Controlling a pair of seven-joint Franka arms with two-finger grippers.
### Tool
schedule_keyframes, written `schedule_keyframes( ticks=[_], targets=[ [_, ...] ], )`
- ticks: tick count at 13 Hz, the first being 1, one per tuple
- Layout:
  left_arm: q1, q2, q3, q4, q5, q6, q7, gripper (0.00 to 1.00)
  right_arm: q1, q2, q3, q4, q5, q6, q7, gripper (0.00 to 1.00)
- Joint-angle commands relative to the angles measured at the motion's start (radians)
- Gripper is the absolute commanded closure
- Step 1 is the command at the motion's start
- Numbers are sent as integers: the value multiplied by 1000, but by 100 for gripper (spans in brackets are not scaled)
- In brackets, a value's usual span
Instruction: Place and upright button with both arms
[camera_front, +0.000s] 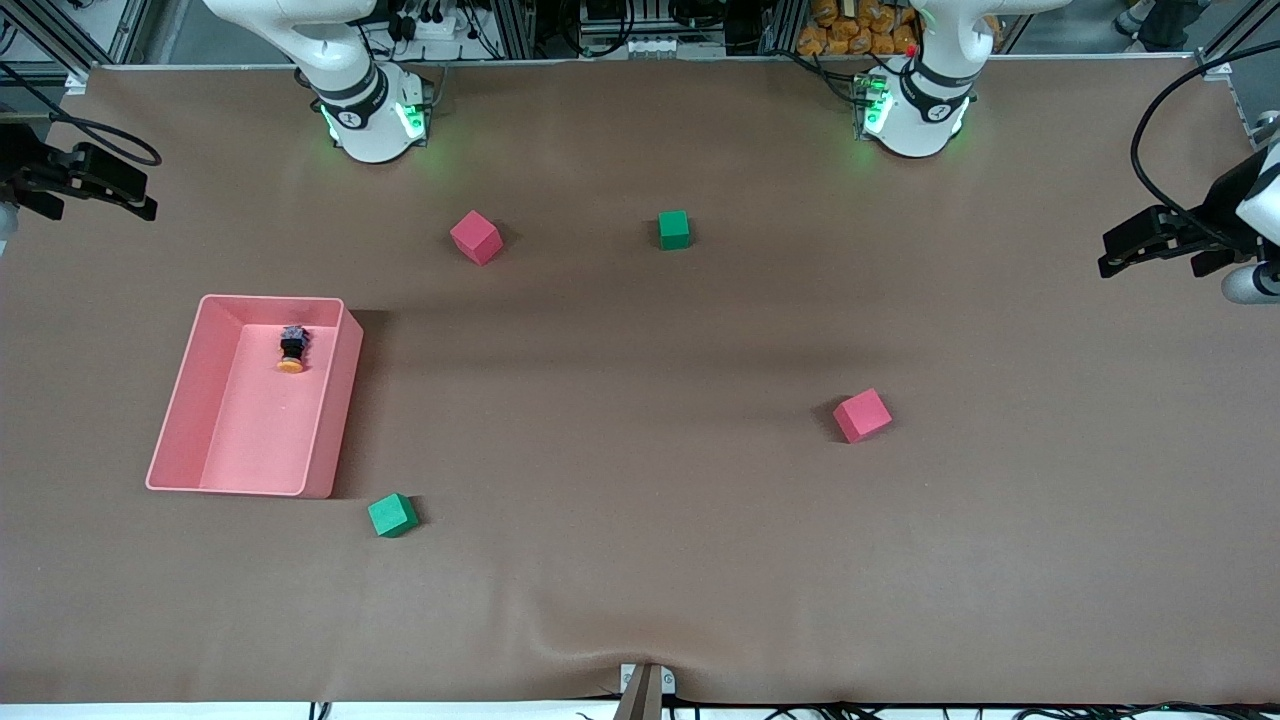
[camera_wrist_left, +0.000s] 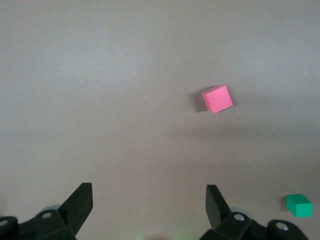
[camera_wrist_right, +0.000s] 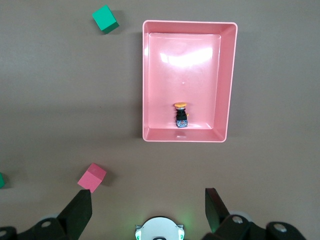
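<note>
Button (camera_front: 291, 350) lying in pink tray (camera_front: 180, 400), near its wall

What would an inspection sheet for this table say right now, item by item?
Surface: brown mat, a slight ripple at the edge nearest the camera.
Job's things: button lying on its side in the pink tray, toward the right arm's end.
Clutter: two red cubes and two green cubes on the mat, all apart.
Grippers: left gripper over the mat, jaws open, empty; right gripper over the mat near the tray, jaws open, empty.
Cables: black cable looping to the left gripper; more along the table edges.
Surroundings: metal frames and gear by the bases.
</note>
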Motion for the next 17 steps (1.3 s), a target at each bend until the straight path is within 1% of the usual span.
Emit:
schedule_keyframes(
  ticks=[1, 6, 9, 13, 17],
  targets=[
    [10, -2, -3, 6, -12, -7, 24, 0, -15, 18, 7, 30, 23, -22, 6, 0],
    [12, 0, -3, 6, -4, -7, 21, 0, -16, 18, 7, 27, 23, -23, 3, 0],
    [10, 0, -3, 8, -4, -7, 22, 0, -18, 18, 5, 21, 23, -48, 2, 0],
    [12, 0, -5, 8, -5, -7, 24, 0, -21, 16, 2, -2, 23, -53, 0, 0],
    [12, 0, -3, 8, -5, -7, 24, 0, -65, 18, 2, -54, 23, -37, -3, 0]
  ],
)
